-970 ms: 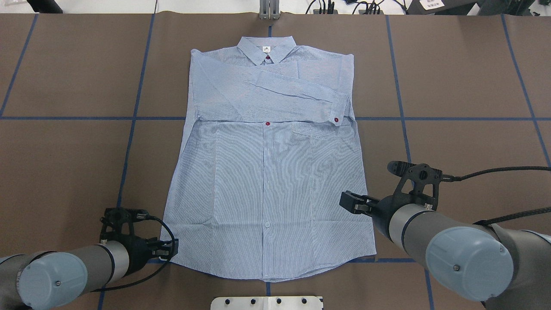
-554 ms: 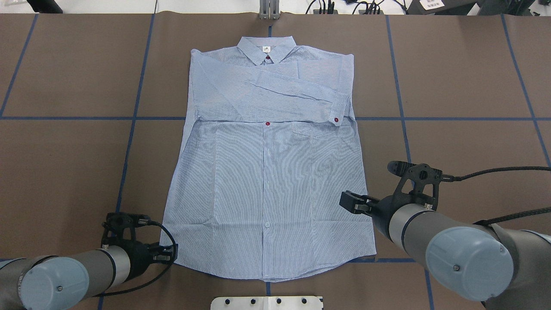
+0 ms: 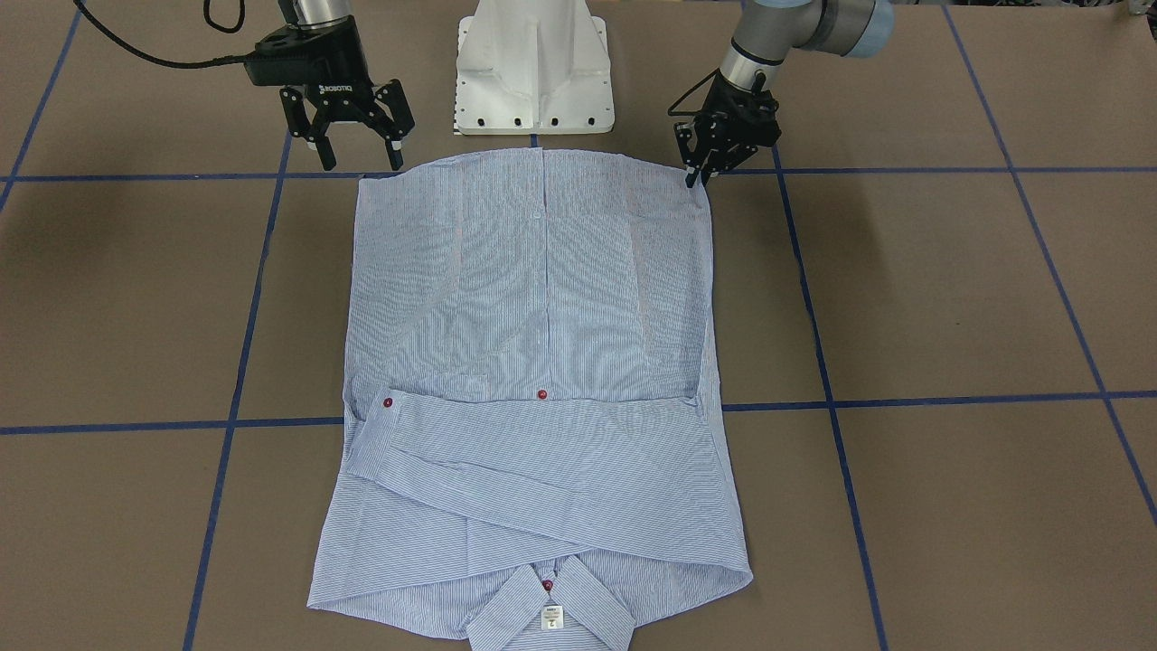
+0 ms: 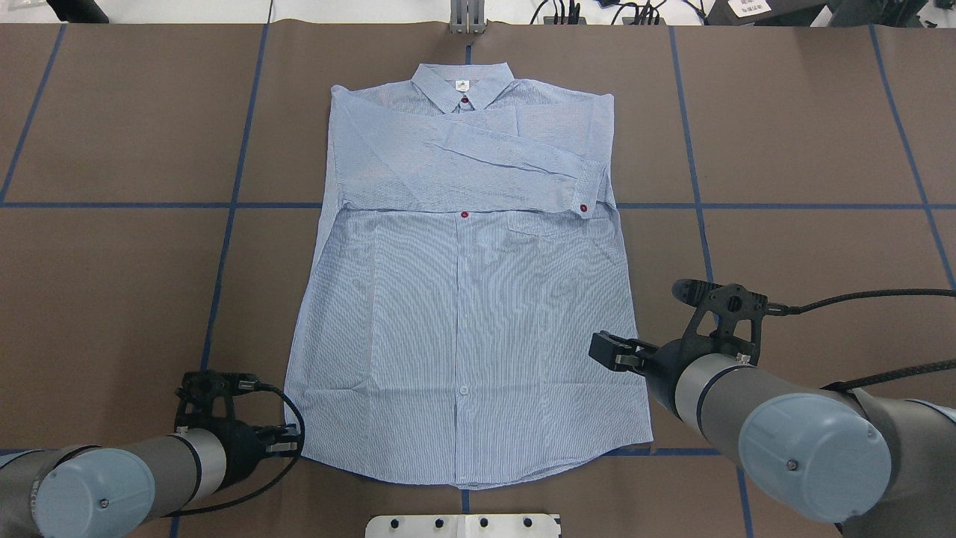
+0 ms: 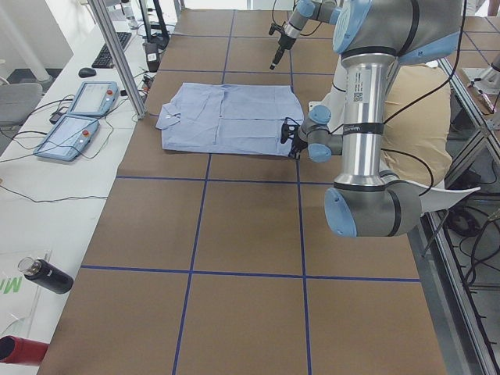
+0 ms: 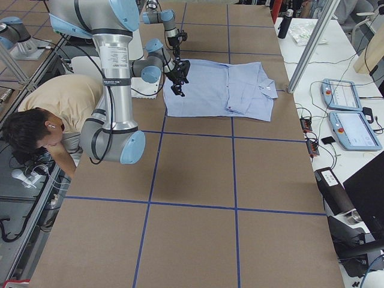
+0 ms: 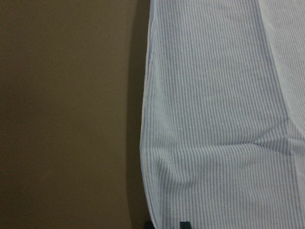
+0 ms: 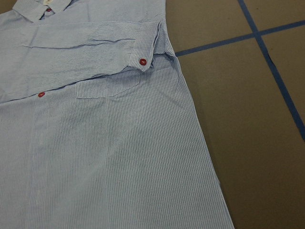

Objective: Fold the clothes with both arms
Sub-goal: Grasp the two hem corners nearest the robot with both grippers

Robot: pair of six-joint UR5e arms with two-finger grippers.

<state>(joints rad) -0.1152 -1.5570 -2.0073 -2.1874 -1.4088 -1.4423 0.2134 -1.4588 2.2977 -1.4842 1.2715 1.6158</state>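
Observation:
The light blue-and-white striped shirt [image 4: 463, 314] lies flat and face up on the brown table, collar [image 4: 463, 78] at the far side and both sleeves folded across the chest. My left gripper [image 4: 290, 442] is low at the near-left hem corner. In the left wrist view its fingertips [image 7: 184, 223] stand close together on the puckered shirt [image 7: 214, 119] edge, and it is closing on the cloth. My right gripper [image 3: 358, 158] hangs open well above the table beside the near-right hem corner, holding nothing. The right wrist view shows the chest pocket and a red cuff button [image 8: 142, 61].
The white pedestal base [image 3: 533, 63] stands just on the near side of the hem. Blue tape lines cross the table [image 4: 112, 284]. A person [image 6: 54, 120] bends low behind the robot. Teach pendants [image 5: 78, 117] and a dark bottle [image 5: 47, 275] lie on the side bench.
My left gripper has moved a little lower and towards the robot at the hem corner. The shirt's near-left edge has shifted slightly inward. The right arm has not moved.

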